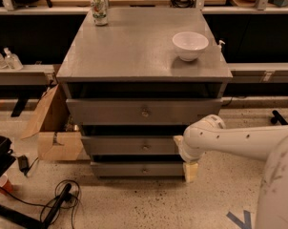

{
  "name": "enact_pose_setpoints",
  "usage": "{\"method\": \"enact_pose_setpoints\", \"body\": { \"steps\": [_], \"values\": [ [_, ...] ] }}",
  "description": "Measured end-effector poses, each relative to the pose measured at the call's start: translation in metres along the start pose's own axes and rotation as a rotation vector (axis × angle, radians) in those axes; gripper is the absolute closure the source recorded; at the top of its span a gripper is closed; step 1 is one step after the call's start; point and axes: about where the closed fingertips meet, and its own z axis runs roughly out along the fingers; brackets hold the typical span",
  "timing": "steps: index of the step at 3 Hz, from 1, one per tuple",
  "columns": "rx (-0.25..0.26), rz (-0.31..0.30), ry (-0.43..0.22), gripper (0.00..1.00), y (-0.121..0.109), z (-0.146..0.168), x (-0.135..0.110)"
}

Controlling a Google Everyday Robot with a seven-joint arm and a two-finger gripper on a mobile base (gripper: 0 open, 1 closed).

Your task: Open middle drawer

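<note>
The grey cabinet [134,56] has three drawer fronts stacked under its top. The middle drawer [129,146] is the shallow grey front with a small round knob [145,147] at its centre, and dark open gaps separate it from the top drawer [144,111] and the bottom drawer [134,169]. My white arm [239,140] reaches in from the right. My gripper [186,157] is at the right end of the middle drawer front, well right of the knob, and partly overlaps the cabinet's lower right corner.
A white bowl [190,45] and a patterned can [99,9] stand on the cabinet top. A cardboard box [53,128] sits left of the cabinet. Black cables [53,202] lie on the speckled floor at the lower left. Shelving runs behind.
</note>
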Motion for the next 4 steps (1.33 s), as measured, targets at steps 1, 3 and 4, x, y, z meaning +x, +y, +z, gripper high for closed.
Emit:
{"method": "enact_pose_setpoints", "body": {
  "steps": [1, 3, 4],
  "values": [
    [-0.002, -0.028, 0.03, 0.0, -0.021, 0.016, 0.001],
    [-0.038, 0.071, 0.062, 0.0, -0.058, 0.045, 0.021],
    [-0.04, 0.163, 0.045, 0.0, -0.074, 0.061, 0.031]
  ]
}}
